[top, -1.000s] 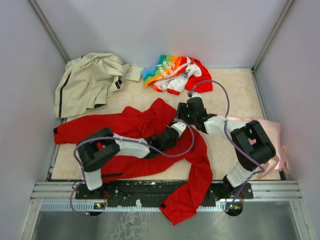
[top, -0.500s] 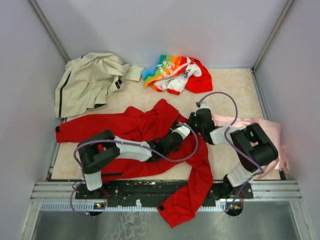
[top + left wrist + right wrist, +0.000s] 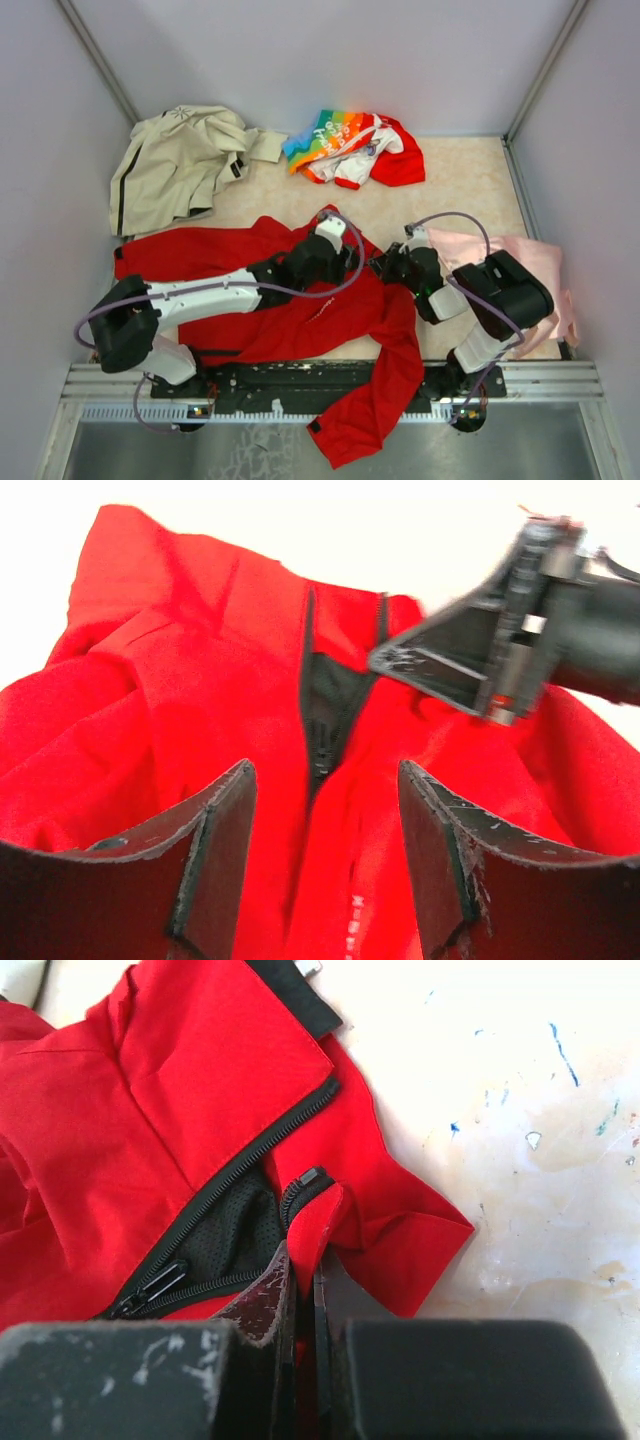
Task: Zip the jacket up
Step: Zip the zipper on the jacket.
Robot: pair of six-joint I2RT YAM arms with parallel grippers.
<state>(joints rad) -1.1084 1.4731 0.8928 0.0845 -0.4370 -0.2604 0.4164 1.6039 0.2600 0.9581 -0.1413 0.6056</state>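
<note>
The red jacket (image 3: 210,255) lies spread over the table, one sleeve hanging over the near edge. Its collar end is partly unzipped, showing black mesh lining (image 3: 225,1235) and the dark zipper (image 3: 320,750); the slider (image 3: 150,1285) sits low on the teeth. My right gripper (image 3: 385,268) is shut on a fold of the red jacket's (image 3: 150,1110) edge beside the zipper top, pinched between its fingers (image 3: 270,1300). My left gripper (image 3: 325,780) hovers open over the jacket's (image 3: 150,710) front, nothing between its fingers, facing the right gripper (image 3: 500,650).
A beige jacket (image 3: 175,165) lies at the back left and a rainbow-printed red garment (image 3: 350,145) at the back middle. A pink cloth (image 3: 530,265) lies under the right arm. Grey walls enclose the table; a metal rail (image 3: 300,380) runs along the near edge.
The left gripper opened and rose higher above the table. The right gripper swung nearer and closed on the jacket's edge. The jacket shifted slightly.
</note>
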